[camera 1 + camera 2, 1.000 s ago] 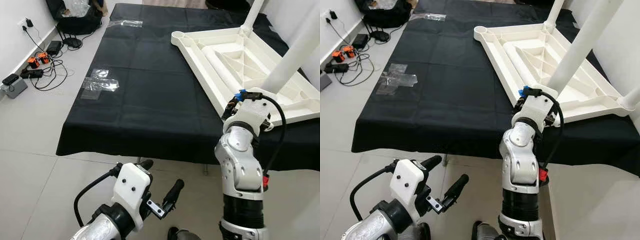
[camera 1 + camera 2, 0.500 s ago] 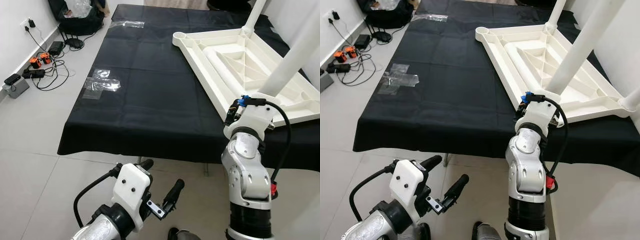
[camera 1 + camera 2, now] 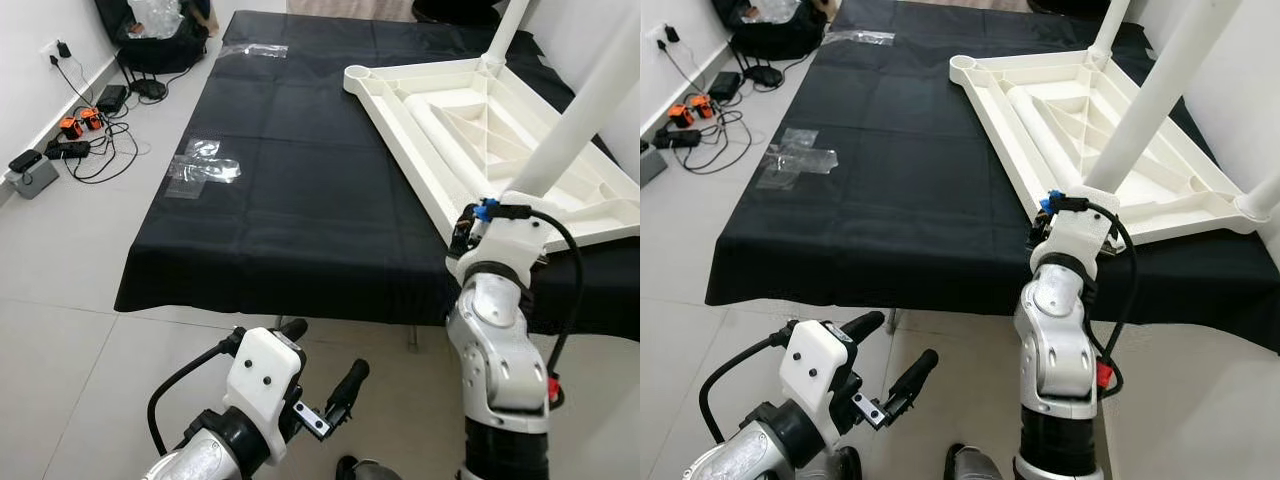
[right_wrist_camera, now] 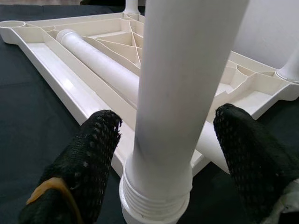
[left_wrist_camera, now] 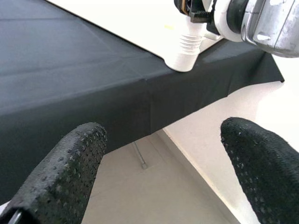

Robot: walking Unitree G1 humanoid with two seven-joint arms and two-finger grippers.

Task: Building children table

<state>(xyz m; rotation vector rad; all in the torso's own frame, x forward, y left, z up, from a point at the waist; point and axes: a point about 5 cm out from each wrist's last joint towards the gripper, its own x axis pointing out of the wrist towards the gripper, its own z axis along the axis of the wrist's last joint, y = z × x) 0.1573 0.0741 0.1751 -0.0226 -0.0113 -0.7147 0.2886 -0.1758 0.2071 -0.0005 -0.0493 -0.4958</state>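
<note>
here the right gripper (image 4: pixel 163 154) straddles the near table leg (image 4: pixel 182 93), fingers spread, ungripped; closing off-centre could tilt it in its socket.

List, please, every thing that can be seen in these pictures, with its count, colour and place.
Table top: one, white, upside down on the right of the black cloth.
Standing legs: three, white, upright at its corners.
Loose leg: one, white, lying inside the table top.
Black cloth: one, spread over the low work surface.
Clear sticky tape: two patches, on the cloth's left side and far edge.
Cables and chargers: several, black and orange, on the floor by the left wall.
Left gripper: fingers open, low, in front of the cloth.
Right gripper: fingers open around the nearest leg's base.
</note>
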